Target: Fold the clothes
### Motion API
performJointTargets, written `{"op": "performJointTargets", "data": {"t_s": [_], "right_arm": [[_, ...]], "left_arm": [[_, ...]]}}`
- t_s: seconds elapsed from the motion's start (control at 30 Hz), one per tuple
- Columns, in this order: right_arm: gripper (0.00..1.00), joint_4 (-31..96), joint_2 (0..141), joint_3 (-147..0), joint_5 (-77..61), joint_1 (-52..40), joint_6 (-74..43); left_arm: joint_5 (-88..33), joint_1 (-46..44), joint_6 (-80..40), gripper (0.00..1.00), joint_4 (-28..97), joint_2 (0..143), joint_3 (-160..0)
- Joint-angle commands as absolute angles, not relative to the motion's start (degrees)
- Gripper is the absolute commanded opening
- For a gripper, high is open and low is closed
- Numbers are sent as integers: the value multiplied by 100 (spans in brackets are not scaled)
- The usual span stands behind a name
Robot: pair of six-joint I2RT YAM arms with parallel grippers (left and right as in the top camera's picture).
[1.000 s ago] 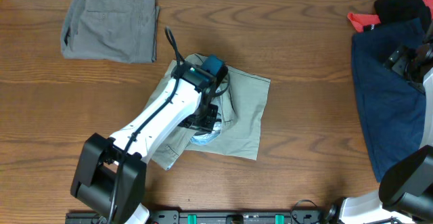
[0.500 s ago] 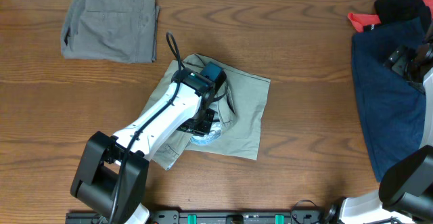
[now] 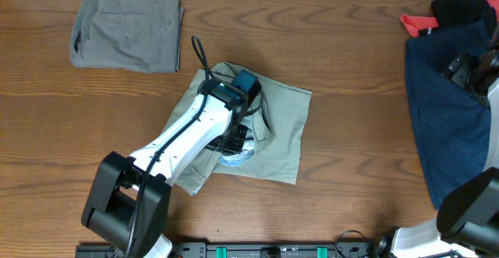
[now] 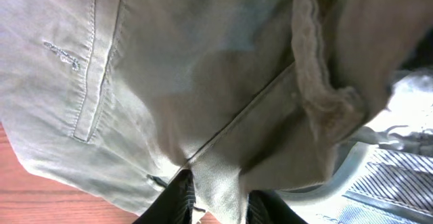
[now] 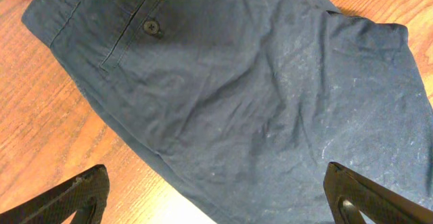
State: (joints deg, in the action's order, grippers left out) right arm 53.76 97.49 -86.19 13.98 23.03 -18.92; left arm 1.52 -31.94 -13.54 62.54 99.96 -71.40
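Light khaki-beige cotton shorts (image 3: 284,133): a small embroidered mark beside the pocket stitching is being shown too blurred to be read.
Striped pale blue waistband lining (image 4: 399,190): no tag or print is being made out.
Folded grey-olive cotton shorts (image 3: 125,28): nothing readable is being displayed.
Dark navy cotton shorts (image 5: 237,82): no brand mark is being shown.
Small dark round button (image 5: 151,26): any lettering is being rendered too small to be read.

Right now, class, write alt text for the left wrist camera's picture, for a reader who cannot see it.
Khaki shorts fill the frame up close, and at the bottom edge the left gripper has a fold of them between two part-open dark fingers. Brown table shows at lower left, striped pale blue lining at lower right.
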Motion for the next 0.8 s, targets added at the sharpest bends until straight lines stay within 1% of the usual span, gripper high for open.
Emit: {"op": "performJointTargets", "data": {"t_s": [0.0,0.1,0.2,0.6,0.73,0.77], "right_arm": [[99,5376,9786,-8689,1476,2362,-1968],[99,5376,9786,-8689,1476,2362,-1968],[99,5376,9786,-8689,1476,2362,-1968],[99,5376,9786,-8689,1476,2362,-1968],[99,5376,9786,-8689,1476,2362,-1968],[99,5374,9786,-8689,1476,2362,-1968]], "left_arm": [[266,-3201,-1376,25,6267,9985,-7277],[266,-3201,-1376,25,6270,9985,-7279],[266,-3201,-1376,23,6342,9985,-7338],[414,-3201,-1374,23,6418,9933,-7511],[414,-3201,-1374,19,6418,9933,-7511],[414,-3201,-1374,15,6418,9933,-7511]]}}
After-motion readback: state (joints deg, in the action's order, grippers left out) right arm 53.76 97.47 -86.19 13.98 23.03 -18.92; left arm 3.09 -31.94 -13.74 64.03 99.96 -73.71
